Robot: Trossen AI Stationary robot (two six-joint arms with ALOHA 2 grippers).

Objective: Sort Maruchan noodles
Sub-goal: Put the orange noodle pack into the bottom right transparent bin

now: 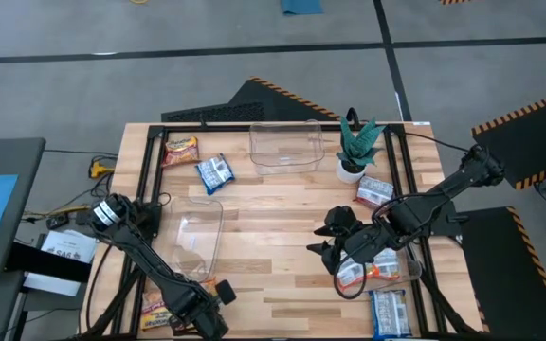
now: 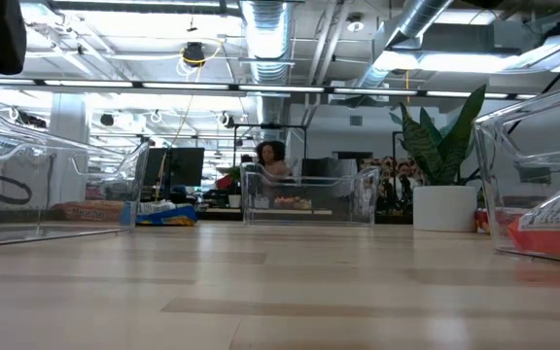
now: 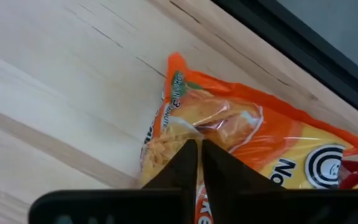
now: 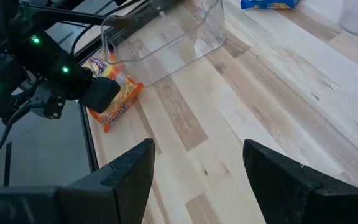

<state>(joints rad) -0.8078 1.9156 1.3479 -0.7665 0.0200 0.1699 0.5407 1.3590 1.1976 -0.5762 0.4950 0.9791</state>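
My left gripper [image 3: 194, 148] is at the table's near left corner [image 1: 207, 303], shut on an orange noodle packet [image 3: 260, 137], which also shows in the right wrist view [image 4: 120, 102]. A second orange packet [image 1: 156, 308] lies beside it at the left edge. My right gripper [image 4: 197, 165] hovers open over the middle of the table [image 1: 332, 239], touching nothing. An orange-and-white packet [image 1: 373, 273] lies in the clear bin on the right. Other packets lie flat on the wood: a blue one [image 1: 214, 172] and an orange-yellow one [image 1: 180, 150] far left, one by the plant [image 1: 374, 192], and a blue one [image 1: 389, 313] near right. My left gripper has its two fingers closed together on the orange packet's upper face [image 3: 219, 127], where the film is crinkled just beyond the fingertips [image 3: 185, 155]. The fingers come from above, slanting down. The packet lies on the table; whether any part is lifted I cannot tell.
A clear bin [image 1: 197, 237] lies near my left arm, another [image 1: 285, 147] at the far edge, a third [image 1: 401, 270] under my right arm. A potted plant [image 1: 354, 152] stands far right. Bare wood lies between the bins in the middle.
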